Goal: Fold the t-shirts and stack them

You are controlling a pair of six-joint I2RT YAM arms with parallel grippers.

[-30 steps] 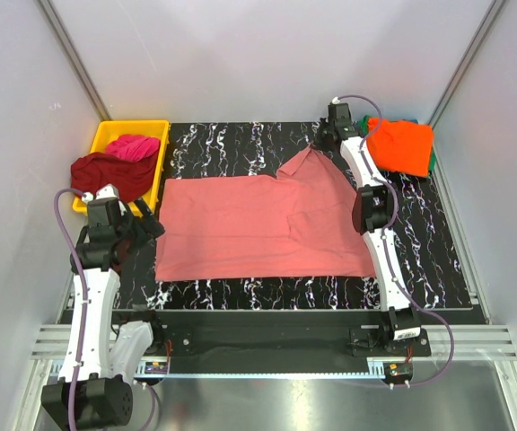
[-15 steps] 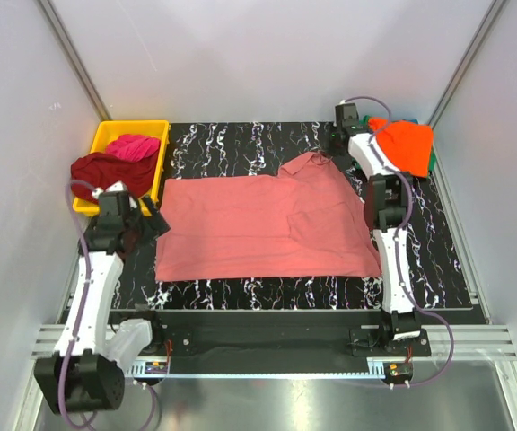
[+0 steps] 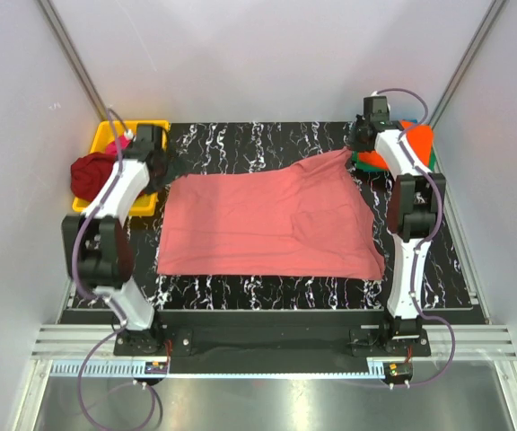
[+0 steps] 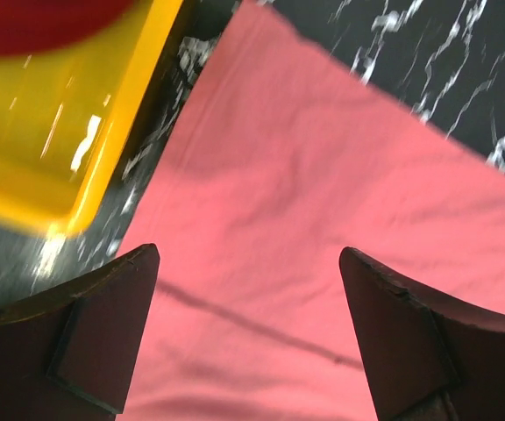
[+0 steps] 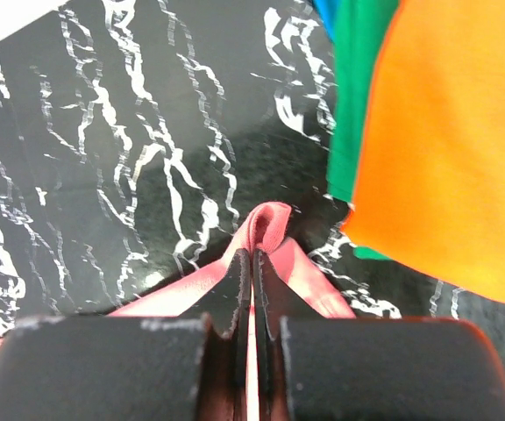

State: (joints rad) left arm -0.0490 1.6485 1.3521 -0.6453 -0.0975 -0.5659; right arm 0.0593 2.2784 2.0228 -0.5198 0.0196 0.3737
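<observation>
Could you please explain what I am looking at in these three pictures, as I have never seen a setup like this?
These are two robot arms bolted at the near edge of a black marbled table, each ending in a two-finger gripper. The wide picture comes from a fixed camera above and behind them. The other two come from a small camera on each wrist, looking past its own fingers. A large salmon-pink t-shirt lies spread on the table. The right gripper is shut on its far right corner, beside an orange shirt lying on a green one. The left gripper hovers open over the shirt's left side, holding nothing, next to a yellow tray with a dark red shirt.
</observation>
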